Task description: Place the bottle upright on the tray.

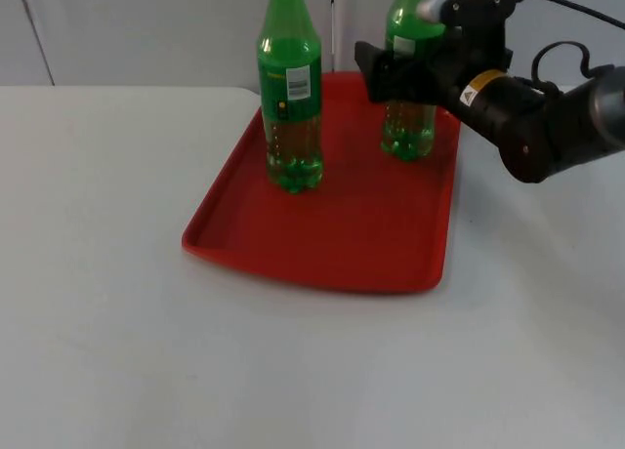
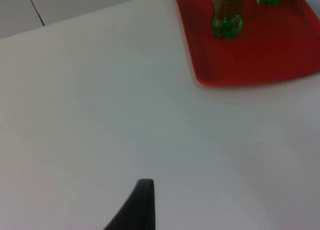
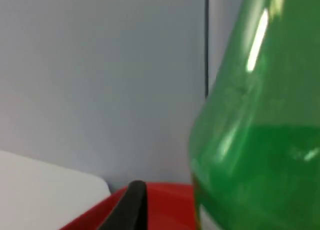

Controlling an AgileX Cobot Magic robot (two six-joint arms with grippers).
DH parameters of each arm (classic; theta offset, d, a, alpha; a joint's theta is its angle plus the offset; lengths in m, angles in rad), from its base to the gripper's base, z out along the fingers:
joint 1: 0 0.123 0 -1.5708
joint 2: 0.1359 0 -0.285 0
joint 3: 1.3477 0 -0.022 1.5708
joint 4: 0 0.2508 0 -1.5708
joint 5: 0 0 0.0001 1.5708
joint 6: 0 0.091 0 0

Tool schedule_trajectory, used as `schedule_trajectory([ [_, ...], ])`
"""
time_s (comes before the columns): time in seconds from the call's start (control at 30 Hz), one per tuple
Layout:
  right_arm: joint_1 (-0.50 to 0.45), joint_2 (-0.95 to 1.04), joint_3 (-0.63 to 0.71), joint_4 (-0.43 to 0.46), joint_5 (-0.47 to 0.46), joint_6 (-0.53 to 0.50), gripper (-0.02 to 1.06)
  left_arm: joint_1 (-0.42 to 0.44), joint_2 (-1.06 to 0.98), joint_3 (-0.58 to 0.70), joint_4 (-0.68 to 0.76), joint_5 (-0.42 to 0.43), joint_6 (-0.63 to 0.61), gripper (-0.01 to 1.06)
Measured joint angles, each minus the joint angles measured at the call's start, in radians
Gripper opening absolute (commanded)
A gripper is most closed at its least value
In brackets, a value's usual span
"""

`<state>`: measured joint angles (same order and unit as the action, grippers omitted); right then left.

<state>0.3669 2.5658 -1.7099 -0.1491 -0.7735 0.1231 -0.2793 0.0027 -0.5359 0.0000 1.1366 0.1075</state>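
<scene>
Red tray (image 1: pixel 332 239) flat on the white worktop (image 1: pixel 107 273), near the grey partition wall (image 1: pixel 146 29); two green bottles upright on it, well apart from each other. Left bottle (image 1: pixel 289 88) standing free on the tray's left half, label facing the camera, dark cap on top, base resting on the red surface. Right bottle (image 1: pixel 408 117) standing at the tray's far right side, base down on the tray, upper body hidden behind the right end effector (image 1: pixel 391 68). Right end effector reaching in from the right at label height, black fingers either side of the right bottle and open, not closed on it; from the right wrist camera, green bottle wall (image 3: pixel 260 140) very close beside a black fingertip (image 3: pixel 131 200), with the tray's red edge (image 3: pixel 165 200) just below and the grey wall behind. Left arm waiting over bare worktop well to the left of the tray; one black fingertip (image 2: pixel 140 205) above white surface (image 2: pixel 100 115), fingers spread open; tray corner (image 2: pixel 250 55) and both bottle bases (image 2: pixel 227 22) far ahead.
</scene>
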Motion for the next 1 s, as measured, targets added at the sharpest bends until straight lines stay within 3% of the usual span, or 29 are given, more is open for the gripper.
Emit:
schedule_trajectory([
  [0.13, 0.0, -0.014, 0.0, 0.0, 0.094, 0.055, 1.05, 0.0, 0.0, 0.0, 0.0, 0.0, 0.0, 1.05],
  [0.2, 0.0, -0.046, 0.0, 0.0, 0.222, 0.08, 1.05, 0.0, 0.0, 0.0, 0.0, 0.0, 0.0, 1.05],
  [0.27, 0.0, -0.054, 0.0, 0.0, 0.247, 0.083, 1.05, 0.0, 0.0, 0.0, 0.0, 0.0, 0.0, 1.05],
  [0.37, 0.0, -0.106, 0.0, -0.008, 0.392, 0.087, 1.05, 0.0, 0.0, 0.0, 0.0, 0.0, 0.0, 1.05],
  [0.43, 0.0, -0.118, 0.0, -0.023, 0.428, 0.087, 1.05, 0.0, 0.0, 0.0, 0.0, 0.0, 0.0, 1.05],
  [0.57, 0.006, -0.166, 0.0, -0.048, 0.619, 0.087, 1.05, 0.0, 0.0, 0.0, 0.0, 0.0, 0.0, 1.05],
  [0.6, 0.006, -0.166, 0.0, -0.048, 0.619, 0.087, 1.05, 0.0, 0.0, 0.0, 0.0, 0.0, 0.0, 1.05],
  [0.73, 0.022, -0.208, 0.0, -0.053, 0.829, 0.087, 1.05, 0.0, 0.0, 0.0, 0.0, 0.0, 0.0, 1.05],
  [0.77, 0.022, -0.208, 0.0, -0.053, 0.829, 0.087, 1.05, 0.0, 0.0, 0.0, 0.0, 0.0, 0.0, 1.05],
  [0.93, 0.039, -0.26, 0.0, -0.053, 1.068, 0.087, 1.05, 0.0, 0.0, 0.0, 0.0, 0.0, 0.0, 1.05],
  [1.0, 0.043, -0.268, 0.0, -0.053, 1.106, 0.087, 1.05, 0.0, 0.0, 0.0, 0.0, 0.0, 0.0, 1.05],
])
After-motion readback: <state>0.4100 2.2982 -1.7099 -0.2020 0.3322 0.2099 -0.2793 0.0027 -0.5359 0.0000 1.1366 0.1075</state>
